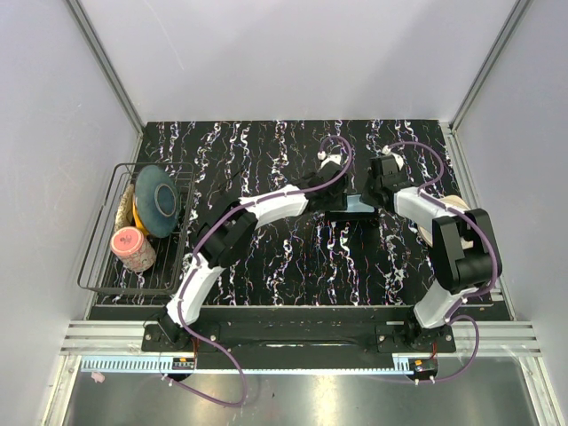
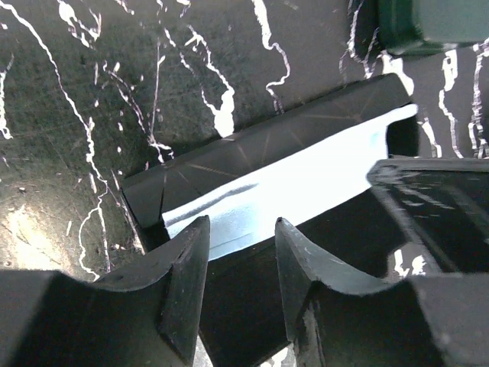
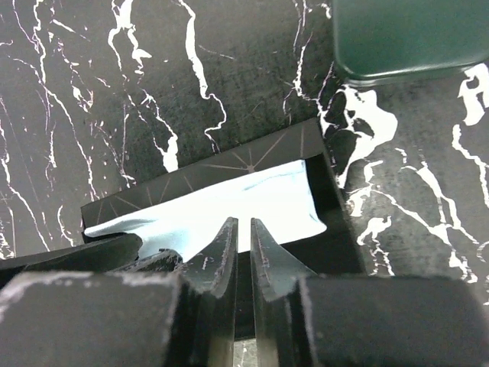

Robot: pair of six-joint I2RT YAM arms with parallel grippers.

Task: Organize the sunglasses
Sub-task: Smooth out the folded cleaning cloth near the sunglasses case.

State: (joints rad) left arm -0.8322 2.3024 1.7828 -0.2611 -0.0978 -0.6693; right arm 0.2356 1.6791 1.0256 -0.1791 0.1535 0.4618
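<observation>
case (image 2: 267,149) lies open under parted left gripper (image 2: 242,229), right gripper (image 3: 243,223) hovering over it.

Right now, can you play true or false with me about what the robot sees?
1. The black case has a light blue cloth inside. True.
2. The pink cup sits in the wire basket. True.
3. The wire basket stands on the robot's right. False: it stands on its left.
4. The left claw is squeezed shut. False: its fingers stand apart, open, over the case.
</observation>
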